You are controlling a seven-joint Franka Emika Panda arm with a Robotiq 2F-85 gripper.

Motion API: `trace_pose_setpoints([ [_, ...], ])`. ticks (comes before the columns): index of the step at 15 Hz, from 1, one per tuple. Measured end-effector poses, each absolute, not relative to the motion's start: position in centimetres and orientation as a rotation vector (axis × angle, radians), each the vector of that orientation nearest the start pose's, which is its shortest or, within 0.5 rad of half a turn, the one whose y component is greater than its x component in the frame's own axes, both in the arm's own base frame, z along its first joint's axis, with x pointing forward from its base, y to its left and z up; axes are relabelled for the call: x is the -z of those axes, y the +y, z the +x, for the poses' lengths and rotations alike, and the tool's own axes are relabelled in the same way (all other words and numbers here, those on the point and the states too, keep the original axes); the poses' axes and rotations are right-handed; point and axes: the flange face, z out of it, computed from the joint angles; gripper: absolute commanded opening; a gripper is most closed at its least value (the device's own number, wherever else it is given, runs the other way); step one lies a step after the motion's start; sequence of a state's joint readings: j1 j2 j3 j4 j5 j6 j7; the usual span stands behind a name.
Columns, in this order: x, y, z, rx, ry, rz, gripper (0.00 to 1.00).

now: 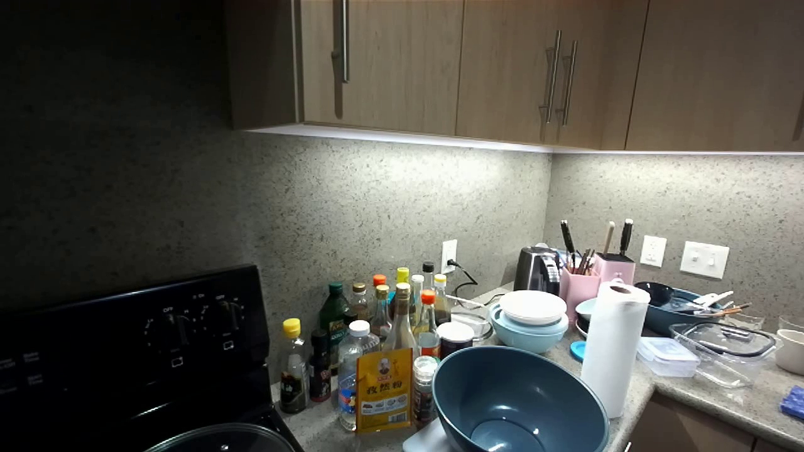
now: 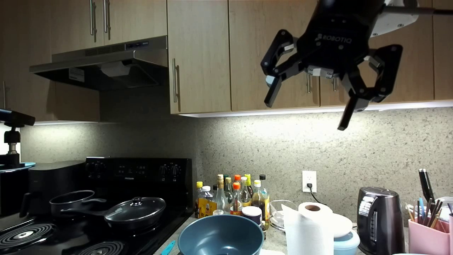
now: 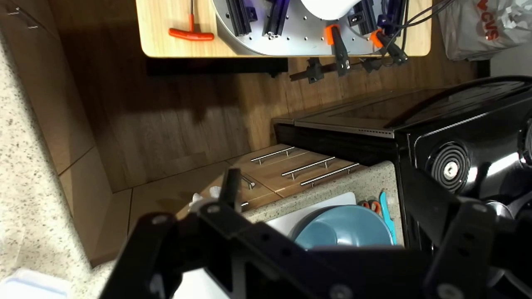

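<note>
My gripper (image 2: 305, 114) is open and empty, its black fingers spread wide. It hangs high in front of the upper cabinets in an exterior view, touching nothing. In the wrist view my gripper (image 3: 331, 189) spreads across the bottom of the picture, above a large blue-grey bowl. That bowl (image 1: 521, 395) stands on the counter; it also shows in an exterior view (image 2: 221, 235) and in the wrist view (image 3: 353, 226). A white board (image 3: 338, 201) lies under it. A turquoise knife (image 3: 385, 214) and orange-handled scissors (image 3: 375, 206) lie beside the bowl. A paper towel roll (image 1: 615, 351) stands near it.
Several bottles (image 2: 221, 196) and a yellow packet (image 1: 384, 389) stand by the wall. A kettle (image 2: 379, 219) and pink utensil holder (image 2: 428, 232) are at the right. The stove holds a lidded pan (image 2: 136, 212) and a pot (image 2: 72, 202). Upper cabinets (image 2: 272, 53) hang behind my gripper.
</note>
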State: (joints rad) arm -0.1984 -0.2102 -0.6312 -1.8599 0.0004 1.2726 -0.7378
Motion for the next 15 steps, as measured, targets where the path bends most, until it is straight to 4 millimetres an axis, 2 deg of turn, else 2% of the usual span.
trace_pose_setpoints([
  [15,-57.7,-39.7,31.8,-0.233,0.003,-2.789,1.00],
])
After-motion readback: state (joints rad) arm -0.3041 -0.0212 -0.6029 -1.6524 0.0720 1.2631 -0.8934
